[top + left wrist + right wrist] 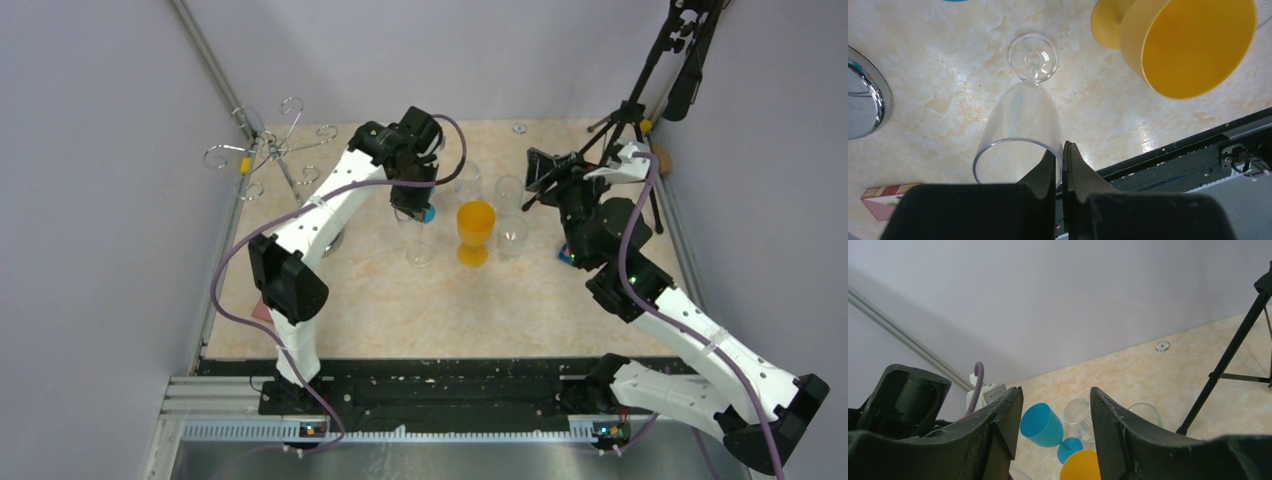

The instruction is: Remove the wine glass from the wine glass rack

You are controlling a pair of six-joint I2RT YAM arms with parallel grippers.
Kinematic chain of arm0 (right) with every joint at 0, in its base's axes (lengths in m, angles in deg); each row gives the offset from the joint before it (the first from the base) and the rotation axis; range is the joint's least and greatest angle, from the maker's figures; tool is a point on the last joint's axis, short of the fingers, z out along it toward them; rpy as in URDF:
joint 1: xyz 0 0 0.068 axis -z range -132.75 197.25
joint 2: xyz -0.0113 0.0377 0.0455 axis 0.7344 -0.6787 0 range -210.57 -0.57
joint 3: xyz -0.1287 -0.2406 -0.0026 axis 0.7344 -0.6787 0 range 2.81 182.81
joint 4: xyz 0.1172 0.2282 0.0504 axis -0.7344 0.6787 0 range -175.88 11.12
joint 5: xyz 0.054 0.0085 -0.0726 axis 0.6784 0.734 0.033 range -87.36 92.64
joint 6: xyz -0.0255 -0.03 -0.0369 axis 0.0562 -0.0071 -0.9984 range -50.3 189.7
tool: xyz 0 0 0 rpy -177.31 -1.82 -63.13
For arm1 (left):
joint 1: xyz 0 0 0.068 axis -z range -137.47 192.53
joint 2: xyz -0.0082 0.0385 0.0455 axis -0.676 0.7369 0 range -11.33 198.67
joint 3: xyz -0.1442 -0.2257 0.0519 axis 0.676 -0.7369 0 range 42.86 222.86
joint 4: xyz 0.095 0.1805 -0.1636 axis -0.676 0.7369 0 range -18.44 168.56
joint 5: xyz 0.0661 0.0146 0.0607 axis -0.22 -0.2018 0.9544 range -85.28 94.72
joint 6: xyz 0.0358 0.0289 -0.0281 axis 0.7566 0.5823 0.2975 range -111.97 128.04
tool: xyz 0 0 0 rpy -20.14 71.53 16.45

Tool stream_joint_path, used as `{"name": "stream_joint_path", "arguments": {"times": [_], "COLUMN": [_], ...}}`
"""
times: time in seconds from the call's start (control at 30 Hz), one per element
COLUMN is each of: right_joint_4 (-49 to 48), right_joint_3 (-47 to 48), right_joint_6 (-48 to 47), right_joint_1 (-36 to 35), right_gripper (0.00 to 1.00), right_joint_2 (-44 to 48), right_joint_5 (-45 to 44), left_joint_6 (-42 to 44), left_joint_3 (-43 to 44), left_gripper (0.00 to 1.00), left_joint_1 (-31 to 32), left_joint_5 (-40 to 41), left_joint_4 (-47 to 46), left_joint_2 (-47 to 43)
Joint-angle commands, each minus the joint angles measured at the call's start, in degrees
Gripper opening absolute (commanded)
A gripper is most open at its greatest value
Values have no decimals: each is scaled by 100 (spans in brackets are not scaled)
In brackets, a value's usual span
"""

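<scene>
The wine glass (1020, 115) is pinched at its rim by the left fingers (1045, 172), beside the yellow goblet (1193, 45) (right fingers (1003, 430) are spread apart).

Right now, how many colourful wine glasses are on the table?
2. The yellow wine glass stands mid-table; the blue wine glass is just left of it, half hidden under the left gripper. Others may be hidden.

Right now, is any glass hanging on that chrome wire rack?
No: in the top view the wine glass rack has only bare wire arms.
</scene>
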Motion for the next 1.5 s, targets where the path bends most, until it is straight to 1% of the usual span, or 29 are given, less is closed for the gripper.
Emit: {"name": "stream_joint_path", "arguments": {"times": [0.0, 0.07, 0.17, 0.33, 0.43, 0.53, 0.63, 0.73, 0.77, 0.87, 0.93, 0.97, 1.03, 1.17, 1.27, 1.37, 1.47], "right_joint_4": [126, 207, 340, 700, 836, 1413, 1938, 2313, 2400, 2648, 2989, 3177, 3605, 4422, 5058, 5771, 6266], "right_joint_3": [-10, -16, -5, 112, 128, 230, 269, 264, 291, 441, 682, 801, 1028, 1396, 1787, 2373, 2525], "right_joint_6": [190, 258, 320, 408, 457, 602, 767, 772, 721, 328, 23, -116, -301, -552, -627, -619, -459], "right_joint_1": [-35, -35, -35, -35, -35, -35, -40, -35, -35, -35, -35, -35, -35, -35, -35, -35, -35], "right_gripper": [54, 54, 54, 60, 61, 61, 61, 61, 61, 62, 66, 68, 73, 82, 89, 92, 94], "right_joint_2": [111, 132, 160, 173, 238, 341, 500, 688, 738, 869, 887, 890, 919, 1183, 1309, 1235, 1411], "right_joint_5": [-126, -148, -223, -318, -257, -254, -284, -256, -205, 141, 387, 461, 495, 620, 815, 1139, 958], "left_joint_6": [33, 45, 63, 77, 97, 97, 29, -60, -95, -111, -104, -103, -107, -182, -79, -145, -205], "left_joint_3": [57, 55, 68, 214, 391, 554, 626, 815, 822, 571, 168, -61, -428, -1125, -1774, -2412, -2937], "left_gripper": [0, 1, 9, 34, 48, 59, 65, 86, 91, 94, 95, 95, 95, 95, 95, 95, 95], "left_joint_1": [90, 95, 95, 93, 94, 85, 80, 73, 80, 82, 92, 91, 97, 94, 91, 97, 90], "left_joint_5": [67, 87, 133, 162, 173, 173, 173, 127, 67, -6, 154, 401, 609, 726, 802, 1036, 1329], "left_joint_4": [-236, -253, -288, -279, -219, -220, -319, -381, -467, -949, -1332, -1515, -1817, -2219, -2509, -2660, -2619], "left_joint_2": [74, 111, 116, 25, -91, -299, -619, -893, -1042, -1629, -2175, -2459, -3009, -4004, -4879, -5732, -6540]}}
